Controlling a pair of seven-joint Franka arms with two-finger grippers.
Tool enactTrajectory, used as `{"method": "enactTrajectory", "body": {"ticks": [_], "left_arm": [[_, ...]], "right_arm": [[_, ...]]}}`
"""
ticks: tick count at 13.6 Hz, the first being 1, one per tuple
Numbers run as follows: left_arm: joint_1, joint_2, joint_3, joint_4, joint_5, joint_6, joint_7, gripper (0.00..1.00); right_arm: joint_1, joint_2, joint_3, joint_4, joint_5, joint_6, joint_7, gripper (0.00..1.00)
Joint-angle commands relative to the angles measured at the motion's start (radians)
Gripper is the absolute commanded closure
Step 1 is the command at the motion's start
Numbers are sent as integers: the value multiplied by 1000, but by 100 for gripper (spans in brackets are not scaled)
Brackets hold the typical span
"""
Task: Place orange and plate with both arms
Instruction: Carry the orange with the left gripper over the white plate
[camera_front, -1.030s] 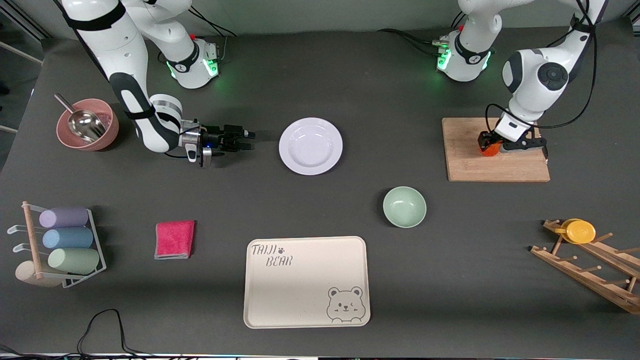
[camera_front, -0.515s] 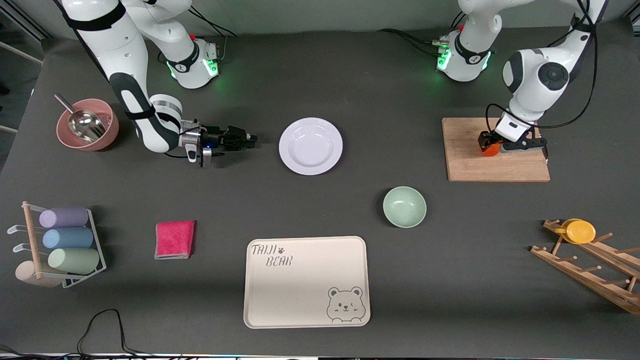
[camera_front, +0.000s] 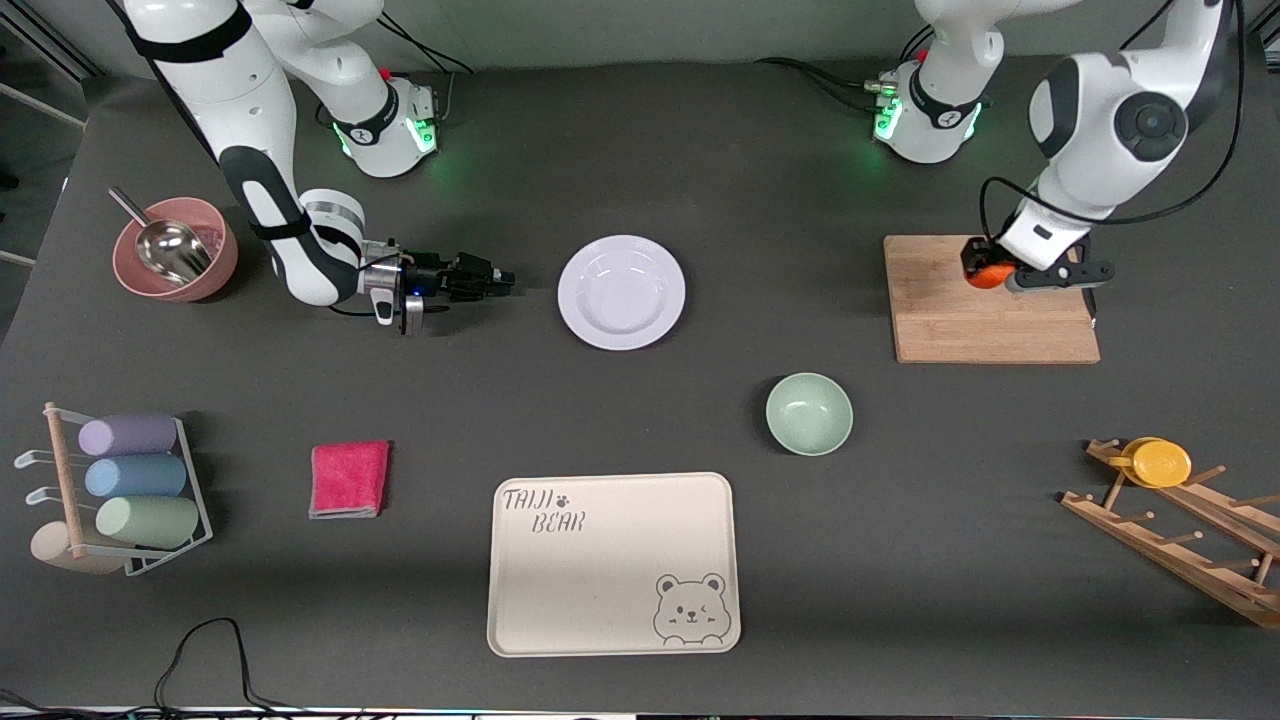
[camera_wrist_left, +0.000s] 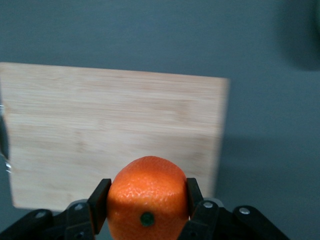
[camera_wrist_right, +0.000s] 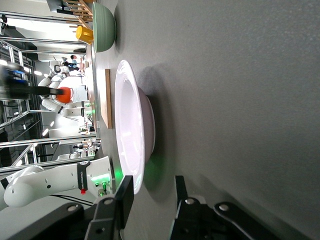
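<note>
A: Where is the orange (camera_front: 983, 276) held?

B: It is clamped between the fingers of the left gripper (camera_front: 985, 275), up in the air over the board (camera_front: 990, 320). In the left wrist view the fruit (camera_wrist_left: 146, 199) is seen pinched on both sides by the pads (camera_wrist_left: 99, 199), with the board (camera_wrist_left: 110, 130) well below it.

A: And the plate (camera_front: 621, 292)?

B: It lies flat on the table (camera_front: 700, 160), much nearer the right arm's end than the left's and farther from the front camera than the bowl (camera_front: 809, 413) and the tray (camera_front: 613, 564). The right gripper (camera_front: 497, 278) is held low, just beside the plate on the side toward the right arm's end, with its jaws set apart and pointed at the rim.

A: Which relation is the coming move judged to turn on?

B: The plate's rim against the right gripper. In the right wrist view the rim (camera_wrist_right: 131, 150) is seen edge-on, lined up with the gap between the two fingers (camera_wrist_right: 124, 192) but not yet inside it. A short, level advance is judged to be needed before a closing grip can be made. The right arm is plainly the nearer one to the plate.

A: What is hard to make out?

B: Whether the lower finger clears the table under the rim cannot be told. The orange's underside is hidden by the gripper in the front view.
</note>
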Motion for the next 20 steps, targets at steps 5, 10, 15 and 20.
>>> {"method": "enactTrajectory", "body": {"ticks": [5, 10, 15, 20], "left_arm": [[-316, 154, -192, 356, -106, -114, -603, 100], [-353, 436, -413, 500, 17, 123, -1146, 100], [-493, 703, -410, 597, 403, 206, -1584, 100], [-549, 866, -406, 686, 610, 205, -1874, 100]], "right_arm": [[4, 50, -2, 24, 26, -17, -54, 60], [2, 83, -2, 37, 27, -53, -85, 60], [2, 84, -2, 38, 27, -52, -85, 60], [10, 90, 1, 39, 55, -52, -86, 60]]}}
